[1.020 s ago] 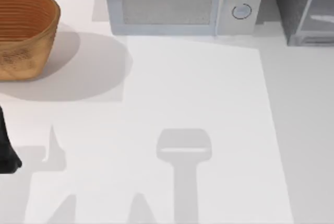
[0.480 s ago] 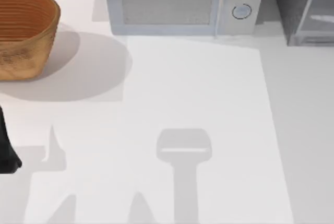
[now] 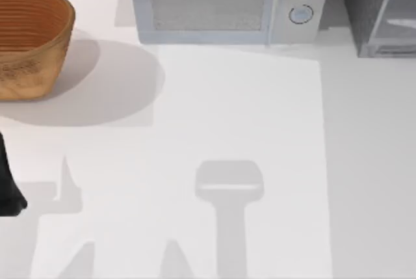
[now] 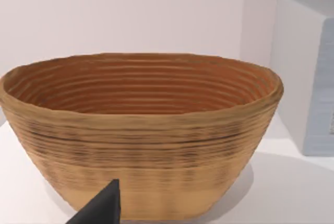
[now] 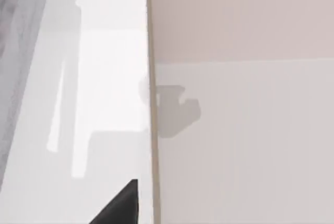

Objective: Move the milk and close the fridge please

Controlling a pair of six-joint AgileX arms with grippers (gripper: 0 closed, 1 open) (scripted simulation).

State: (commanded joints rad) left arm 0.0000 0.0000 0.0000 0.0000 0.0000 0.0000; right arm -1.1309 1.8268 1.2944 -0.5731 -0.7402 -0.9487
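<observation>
Milk moving not visibly begun, fridge door ajar

The fridge (image 3: 380,9) stood at the worktop's (image 3: 260,129) far right corner, seemingly open; no milk was visible. The left gripper (image 4: 99,211) faced the basket (image 4: 141,135); I cannot tell either gripper's finger state.

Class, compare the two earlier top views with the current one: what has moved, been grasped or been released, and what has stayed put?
No object has visibly moved, and nothing was grasped or released. The one shift is the right edge of the bright patch on the table, which has crept leftward. The basket, microwave and fridge stand where they were, and the left arm stays parked at the table's left edge.
</observation>
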